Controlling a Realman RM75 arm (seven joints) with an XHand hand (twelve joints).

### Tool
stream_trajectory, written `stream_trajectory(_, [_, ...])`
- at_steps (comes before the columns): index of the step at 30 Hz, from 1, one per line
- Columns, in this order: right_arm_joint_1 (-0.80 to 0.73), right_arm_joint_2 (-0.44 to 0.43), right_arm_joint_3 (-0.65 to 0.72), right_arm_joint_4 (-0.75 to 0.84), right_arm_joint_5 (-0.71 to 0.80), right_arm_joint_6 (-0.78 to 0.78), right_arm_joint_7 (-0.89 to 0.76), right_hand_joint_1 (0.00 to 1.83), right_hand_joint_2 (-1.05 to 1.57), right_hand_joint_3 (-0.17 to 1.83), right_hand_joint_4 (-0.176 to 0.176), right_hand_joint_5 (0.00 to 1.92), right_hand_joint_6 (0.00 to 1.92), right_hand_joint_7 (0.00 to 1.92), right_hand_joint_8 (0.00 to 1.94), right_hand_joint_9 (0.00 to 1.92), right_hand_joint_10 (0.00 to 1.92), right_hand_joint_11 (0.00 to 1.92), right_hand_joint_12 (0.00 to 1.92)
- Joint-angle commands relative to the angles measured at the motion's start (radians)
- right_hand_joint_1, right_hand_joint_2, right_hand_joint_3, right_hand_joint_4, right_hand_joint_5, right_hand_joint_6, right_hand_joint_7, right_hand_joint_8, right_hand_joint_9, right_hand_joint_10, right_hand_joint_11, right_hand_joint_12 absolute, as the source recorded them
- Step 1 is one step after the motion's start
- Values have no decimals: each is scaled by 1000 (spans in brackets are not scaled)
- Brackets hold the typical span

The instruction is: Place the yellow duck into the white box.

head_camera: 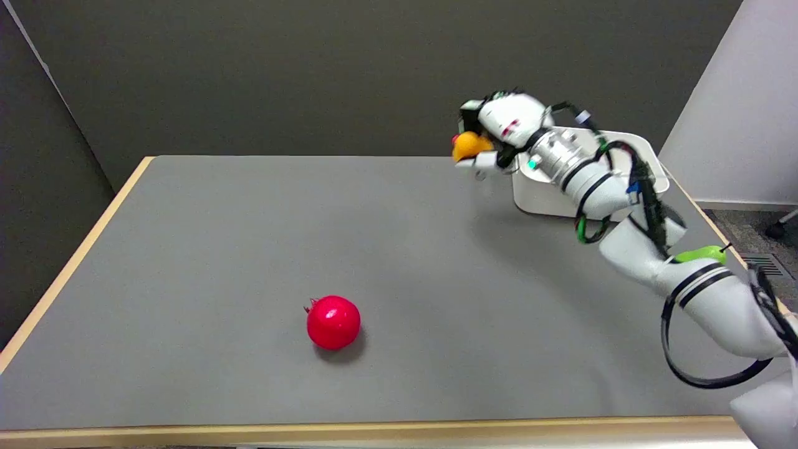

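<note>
My right hand [495, 134] is raised above the table's far side and holds the yellow duck [469, 146]. The duck's orange-yellow body sticks out at the hand's left, and the fingers hide the rest of it. The white box [648, 156] stands at the far right of the table, just right of the hand. My forearm crosses in front of the box and covers much of its opening. Hand and duck hang a little left of the box's left wall, not over its opening.
A red pomegranate-like ball [333, 322] lies on the grey table [249, 249] near the front centre. The table's wooden edge [75, 262] runs along the left and front. A white wall panel [742, 106] rises behind the box at right.
</note>
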Motion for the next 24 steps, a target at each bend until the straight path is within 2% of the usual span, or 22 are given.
stream_trajectory(1, [69,96,210,-66,-126,-243,10,1189,1261,47,-176,495,1518,855,1408,795,1430,476,1864])
stream_trajectory(5, [90,96,221,-165,-72,-253,11,1185,1252,70,-176,495,1528,854,1408,845,1407,699,1707])
stream_trajectory(10, [113,88,219,-266,-37,-245,11,1181,1261,63,-176,484,1546,847,1414,840,1421,742,1733])
stream_trajectory(22, [137,64,202,-367,5,-239,21,1177,1266,65,-176,479,1560,835,1436,815,1452,743,1801])
stream_trajectory(24, [134,63,202,-377,88,-239,46,1173,1275,57,-176,468,1605,824,1420,744,1452,563,1895])
